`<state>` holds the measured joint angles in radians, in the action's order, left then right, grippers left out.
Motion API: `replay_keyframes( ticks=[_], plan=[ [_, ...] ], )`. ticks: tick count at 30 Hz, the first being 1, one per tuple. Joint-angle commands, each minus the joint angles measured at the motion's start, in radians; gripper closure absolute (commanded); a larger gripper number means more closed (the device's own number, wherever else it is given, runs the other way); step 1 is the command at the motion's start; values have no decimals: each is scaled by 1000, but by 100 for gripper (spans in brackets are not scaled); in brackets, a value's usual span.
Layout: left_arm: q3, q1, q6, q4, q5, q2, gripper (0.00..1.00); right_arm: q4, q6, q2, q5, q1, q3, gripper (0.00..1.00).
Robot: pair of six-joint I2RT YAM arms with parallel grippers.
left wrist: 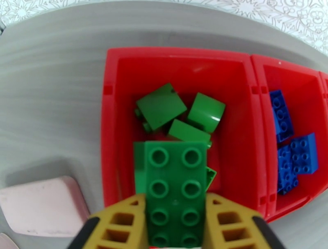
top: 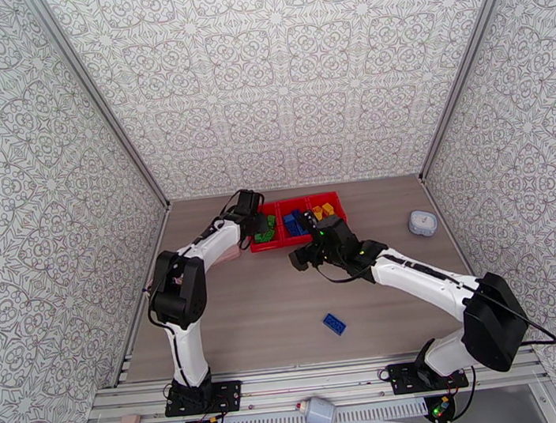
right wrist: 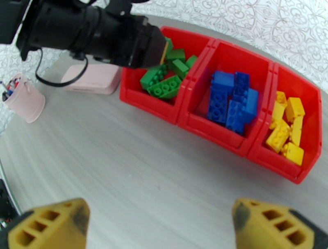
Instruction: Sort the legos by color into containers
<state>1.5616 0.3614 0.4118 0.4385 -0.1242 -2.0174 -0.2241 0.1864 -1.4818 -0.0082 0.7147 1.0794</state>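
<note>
**Green brick poised over its own bin**

The green brick (left wrist: 176, 188) is pinched across its narrow width between the fingers of the left claw (left wrist: 175, 219). Its studs face the wrist camera and its long axis runs straight out ahead of the claw. Below and just ahead of it lies the left bin (left wrist: 108, 123), where other green bricks (left wrist: 162, 107) are piled (one sits right past the held brick's far end). By my reading, the drop turns on one relation. The brick's far end hangs over the bin's hollow, well clear of the dividing wall off to the claw's right, so letting go should land it among its own colour.

Further out, a single blue brick (top: 334, 324) lies flat on the table (top: 234, 324). It is well behind the right claw (right wrist: 160, 223), back toward that arm's base, with its long axis slanted across the table. The right claw is spread wide with nothing between its fingers, and it is the nearer one (the left is occupied at the bins). The middle bin (right wrist: 207, 127), which holds the blue ones, sits ahead of the right claw. That arm would likely have to draw back for the brick, then carry it forward.
</note>
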Motion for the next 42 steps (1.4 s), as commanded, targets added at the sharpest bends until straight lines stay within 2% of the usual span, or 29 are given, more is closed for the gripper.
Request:
replay_keyframes(
  ticks=[1,5,12,18,27,31,34,42],
  plan=[
    [32,-6,-2,22,27,3,66,1,-6,-11,13,9,39,4],
    [1,-4,8,10,12,57,46,-11,-10,0,13,9,37,4],
    [-152,2,-5,-72,35,235,21,-32,-5,27,18,8,11,3],
    [-357,57,-93,-175,33,448,7,-87,4,74,25,9,-25,3],
    [-617,135,-251,-161,121,782,3,-196,76,161,56,12,-126,3],
    [-723,162,-361,-151,232,910,1,-267,87,188,101,41,-161,3],
    [-799,184,-478,-153,360,982,0,-307,108,202,116,64,-205,3],
    [-923,307,-729,-87,531,1141,0,-434,176,203,109,157,-257,3]
  ],
)
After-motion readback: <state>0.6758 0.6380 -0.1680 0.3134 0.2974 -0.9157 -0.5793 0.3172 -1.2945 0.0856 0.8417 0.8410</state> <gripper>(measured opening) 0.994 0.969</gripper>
